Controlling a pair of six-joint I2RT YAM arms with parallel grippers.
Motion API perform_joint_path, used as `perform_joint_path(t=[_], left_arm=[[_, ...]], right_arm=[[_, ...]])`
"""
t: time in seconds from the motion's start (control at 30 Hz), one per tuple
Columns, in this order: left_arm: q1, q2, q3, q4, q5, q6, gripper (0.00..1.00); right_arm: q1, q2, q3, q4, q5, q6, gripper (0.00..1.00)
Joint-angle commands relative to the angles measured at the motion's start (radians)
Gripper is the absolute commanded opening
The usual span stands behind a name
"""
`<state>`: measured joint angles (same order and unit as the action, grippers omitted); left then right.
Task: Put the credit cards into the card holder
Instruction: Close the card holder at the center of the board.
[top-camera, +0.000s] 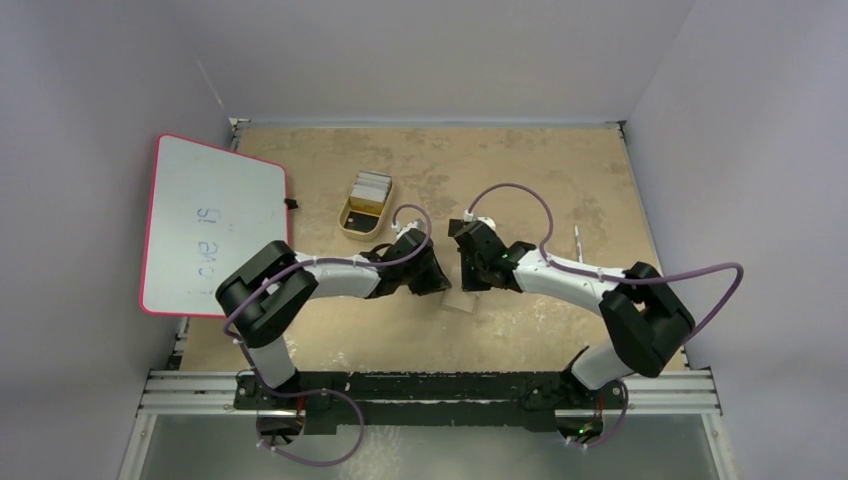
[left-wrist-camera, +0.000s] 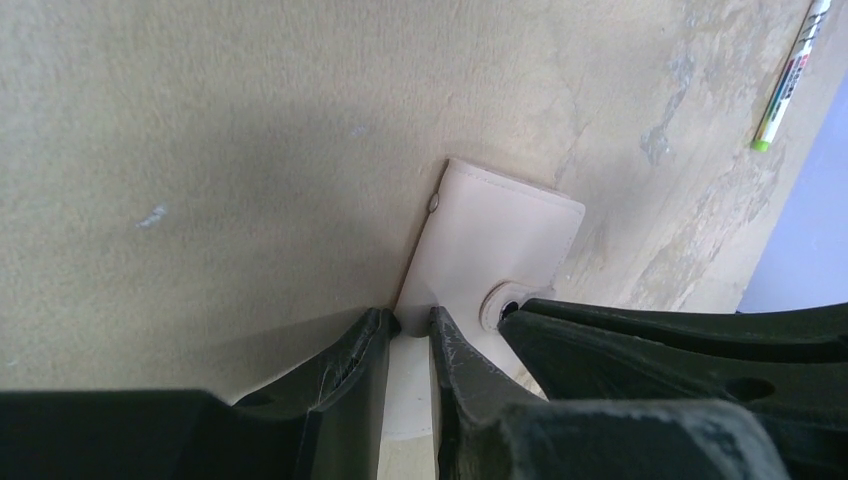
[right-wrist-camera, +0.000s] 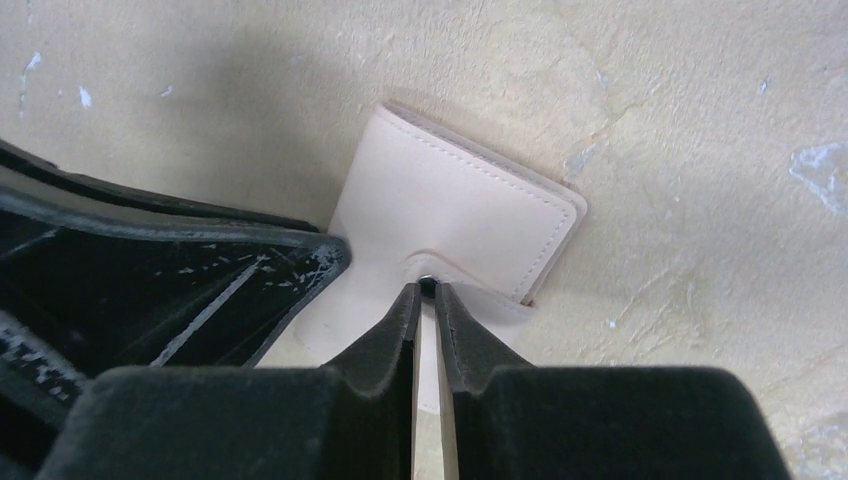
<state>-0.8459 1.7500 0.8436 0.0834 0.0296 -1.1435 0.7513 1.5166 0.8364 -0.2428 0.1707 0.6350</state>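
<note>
Pink-framed whiteboard (top-camera: 215, 225) far left, credit cards (top-camera: 371, 186) stacked in yellow tray (top-camera: 350, 224) beside it; left gripper (left-wrist-camera: 410, 335) pinching closed card holder (right-wrist-camera: 460, 200) by one edge, right gripper (right-wrist-camera: 427, 295) fingers nipped on its snap flap (right-wrist-camera: 480, 286); card holder flat on table (top-camera: 560, 170), centre.

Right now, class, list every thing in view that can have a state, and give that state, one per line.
card holder: folded shut, lying flat, gripped by both hands.
left hand: shut on the card holder's near edge.
right hand: shut on the card holder's snap tab.
credit cards: stacked in the yellow tray, none loaded.
whiteboard: lying down, written on.
marker: lying loose, apart from both hands.
</note>
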Motion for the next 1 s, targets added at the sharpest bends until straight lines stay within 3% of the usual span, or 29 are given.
perform_joint_path(t=[0.0,0.23,0.67,0.97], left_arm=[[-0.022,-0.018,-0.027,-0.004,0.023,-0.024,0.2],[-0.035,-0.03,-0.05,0.025,0.015,-0.047,0.2],[-0.037,-0.038,-0.057,0.034,0.003,-0.054,0.2],[-0.068,-0.048,-0.104,0.19,0.059,-0.167,0.2]], right_arm=[[0.014,-0.065,0.039,-0.072,0.004,0.019,0.12],[0.014,-0.068,0.024,-0.054,-0.012,0.04,0.12],[0.018,-0.069,0.117,-0.196,0.117,0.073,0.17],[0.052,0.009,0.171,-0.264,0.195,0.12,0.2]])
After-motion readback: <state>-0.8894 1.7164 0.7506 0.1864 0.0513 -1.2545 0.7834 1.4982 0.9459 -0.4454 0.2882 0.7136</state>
